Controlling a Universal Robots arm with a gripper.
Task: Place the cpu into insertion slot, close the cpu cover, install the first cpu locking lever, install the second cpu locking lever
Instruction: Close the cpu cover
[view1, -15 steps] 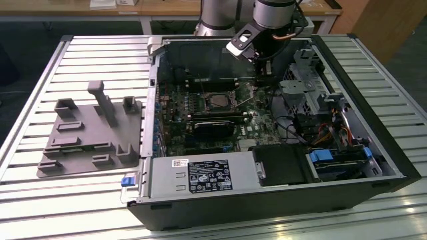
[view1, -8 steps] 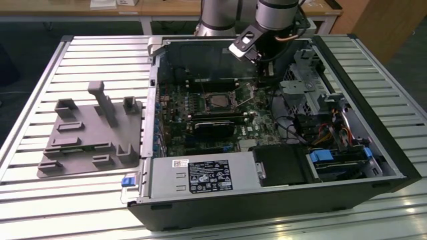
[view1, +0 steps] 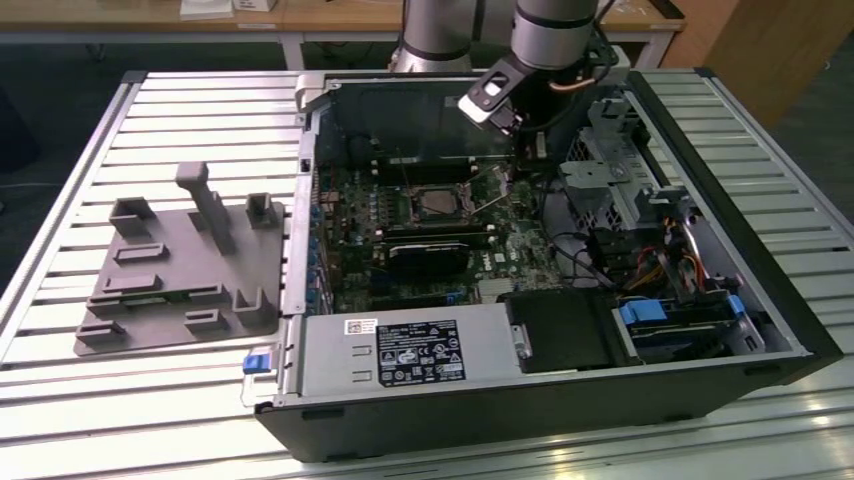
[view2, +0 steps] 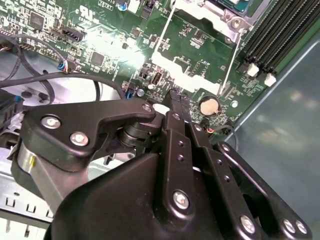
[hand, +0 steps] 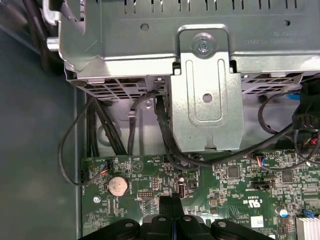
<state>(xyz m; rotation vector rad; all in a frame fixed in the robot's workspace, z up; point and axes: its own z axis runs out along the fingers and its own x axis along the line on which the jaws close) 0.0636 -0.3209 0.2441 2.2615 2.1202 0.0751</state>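
Note:
The insertion slot (view1: 438, 204) sits mid-board on the green motherboard, with a dull square face, the cpu (view1: 438, 206), in its middle. There is a silvery frame, the cpu cover (view2: 220, 15); I cannot tell whether it is fully down or swung open. Two thin pieces stick out from the socket toward my gripper. My gripper (view1: 531, 145) hangs above the board, toward the exterior view's right of the socket. Its black fingers (view2: 175, 100) are pressed together, with nothing seen between them (hand: 172, 204). They point at the board beside a coin battery (hand: 118, 185).
The open computer case (view1: 787, 330) lies on a slatted metal table. A metal drive cage (hand: 205, 90) with black cables rises close to the gripper. Black memory slots (view2: 280, 35) flank the socket. A black card (view1: 430, 252) sits below it. A grey fixture (view1: 180, 270) stands at the exterior view's left.

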